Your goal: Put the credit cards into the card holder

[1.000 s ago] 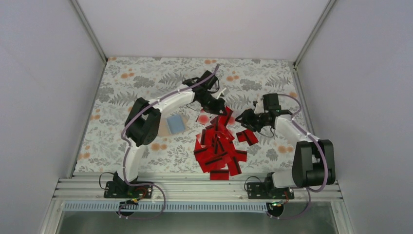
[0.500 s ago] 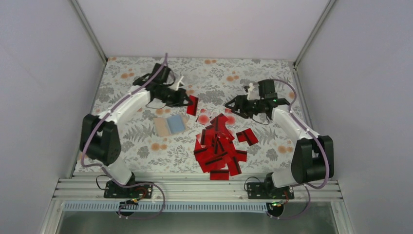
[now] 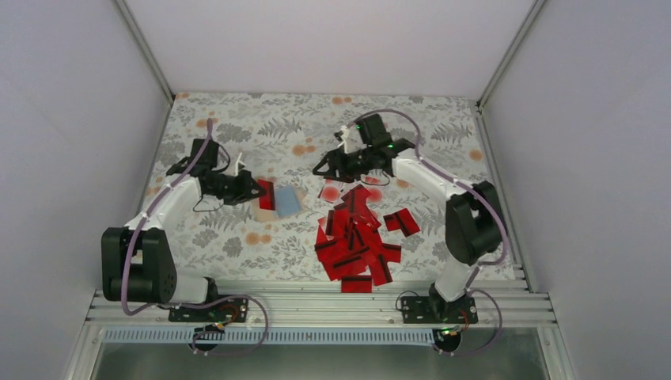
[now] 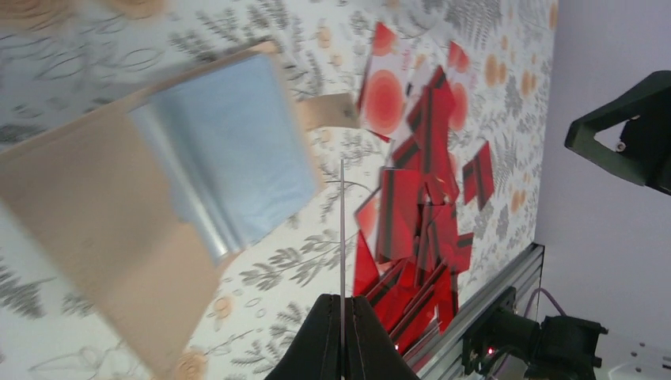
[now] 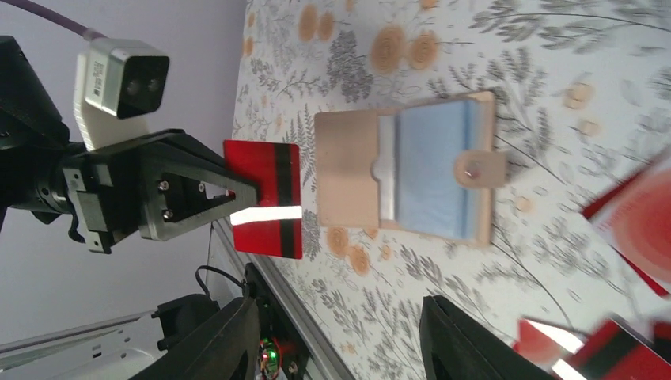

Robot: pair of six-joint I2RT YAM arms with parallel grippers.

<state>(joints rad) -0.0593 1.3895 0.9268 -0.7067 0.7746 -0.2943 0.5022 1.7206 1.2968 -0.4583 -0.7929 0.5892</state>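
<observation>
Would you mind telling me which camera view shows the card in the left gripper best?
The right wrist view: the card faces it fully, black stripe plain, pinched by the left gripper. The left wrist sees only its thin edge; the top view, a small red patch.

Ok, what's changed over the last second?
The left gripper, shut on one credit card, carried it left from the pile to over the card holder. The right gripper, open and empty, swung left from beside the pile to over its far end. The card holder and pile stayed put.
</observation>
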